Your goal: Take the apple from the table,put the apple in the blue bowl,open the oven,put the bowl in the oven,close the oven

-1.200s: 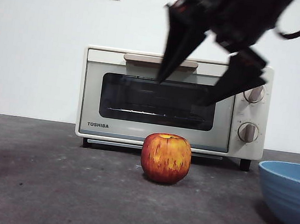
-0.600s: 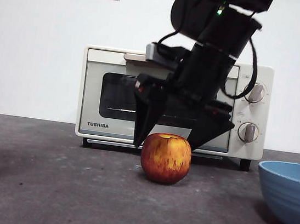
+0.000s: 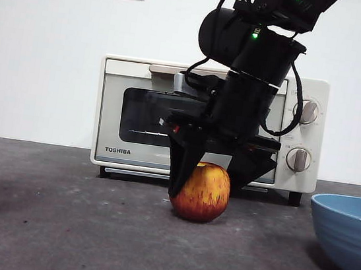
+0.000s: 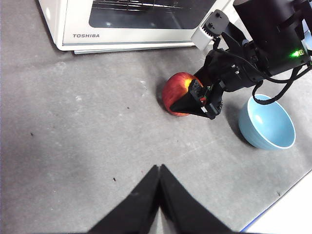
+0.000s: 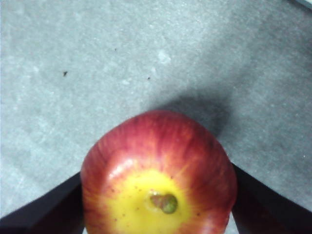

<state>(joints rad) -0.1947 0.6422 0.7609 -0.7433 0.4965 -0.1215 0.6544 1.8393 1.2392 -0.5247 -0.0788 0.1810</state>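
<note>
Jaws of the right gripper (image 3: 205,175) spread to either flank of the apple, touching on both sides, closed on it and gripping. Jaws of the left gripper (image 4: 159,170) pressed together, empty, hanging well back over bare worktop.

Dark grey, speckled worktop (image 3: 55,225) underneath everything. Cream-white TOSHIBA toaster oven (image 3: 114,109) at the back, dark glass door shut, beige bar handle along the top edge. Wide matte blue bowl (image 3: 347,230) off to one side, well apart from the oven, empty. Round red apple with yellow-orange streaks and a yellowish top (image 3: 200,194) resting on the worktop in front of the oven door, stem up, between the right jaws.

Judged firm and fairly weighty for its size, with smooth, probably slippery skin; rounded flanks likely to squirt out of a shallow grip. Best taken at the widest girth, one jaw on each side, squeezed squarely and not too hard.

Nothing on the path from apple to bowl. Oven close behind, so lift clear before swinging sideways; bowl rim to be cleared on the way in.
</note>
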